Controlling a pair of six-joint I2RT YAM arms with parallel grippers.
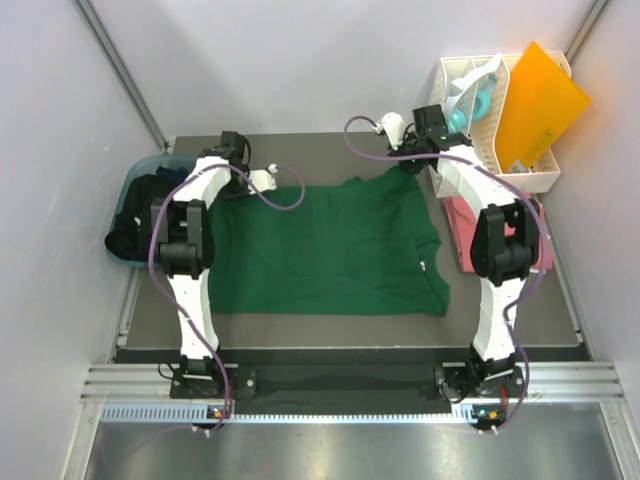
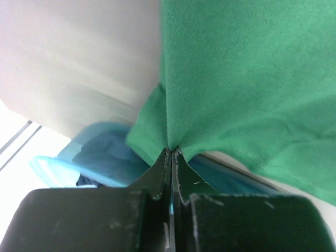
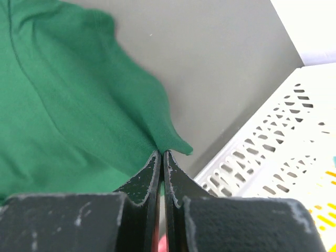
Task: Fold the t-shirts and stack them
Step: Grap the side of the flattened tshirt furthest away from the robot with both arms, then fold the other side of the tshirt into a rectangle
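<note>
At the far left of the bench (image 1: 330,330) stands a blue tub (image 1: 150,167), and dark t-shirts (image 1: 133,228) lie in it in a loose heap that hangs over its near edge. Just to the right of the tub is the left gripper (image 1: 270,182). Its two fingers (image 2: 157,178) are pressed together and they clamp a small fold at the far left corner of the green t-shirt (image 1: 330,250). In the left wrist view the cloth rises from the fingertips in a sharp crease, and the blue tub shows behind it.

The green t-shirt lies spread over the middle of the bench, between the two arms. It is mostly flat, with some soft wrinkles, and one sleeve points to the near right. The two far corners are lifted a little where the grippers hold them.

The right gripper (image 1: 407,160) is at the far right corner of the green t-shirt. Its fingers (image 3: 144,178) are also together, clamped on a pointed tip of the green cloth. To the right of it, partly hidden under the right arm, a pink t-shirt (image 1: 462,240) lies flat on the bench, just beside the right edge of the green one. Behind the pink t-shirt, in the far right corner, stands a white slotted rack (image 1: 500,165), and an orange sheet (image 1: 540,100) leans in it
</note>
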